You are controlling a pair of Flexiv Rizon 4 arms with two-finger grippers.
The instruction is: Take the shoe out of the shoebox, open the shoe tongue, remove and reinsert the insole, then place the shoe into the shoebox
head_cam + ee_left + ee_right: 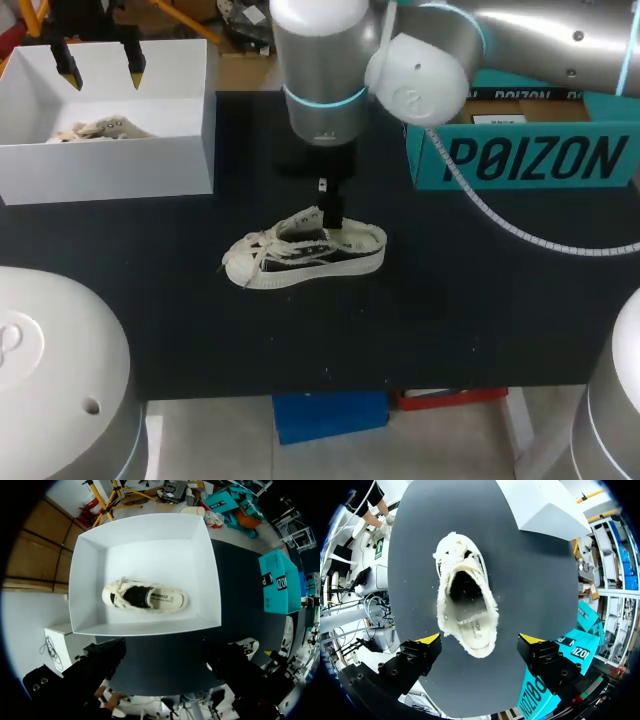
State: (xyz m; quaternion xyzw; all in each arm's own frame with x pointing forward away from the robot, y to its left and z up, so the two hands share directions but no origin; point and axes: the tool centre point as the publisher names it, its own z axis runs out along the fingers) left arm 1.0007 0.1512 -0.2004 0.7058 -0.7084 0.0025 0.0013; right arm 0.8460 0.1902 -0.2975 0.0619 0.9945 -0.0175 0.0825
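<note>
Cream canvas shoe (310, 255) on matte table (450, 300) under spread right pincer (480, 639); left pincer (101, 68) also apart.

— Where's the black, yellow-tipped right claw (480, 640)?
— Directly above the cream canvas shoe (310, 255), pointing down, fingers spread wide.
— And the left claw (100, 62)?
— Well away from that shoe, fingers likewise apart.

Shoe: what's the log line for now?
shoe: on table | right gripper: open, above shoe | left gripper: open, above white box holding second shoe
</note>
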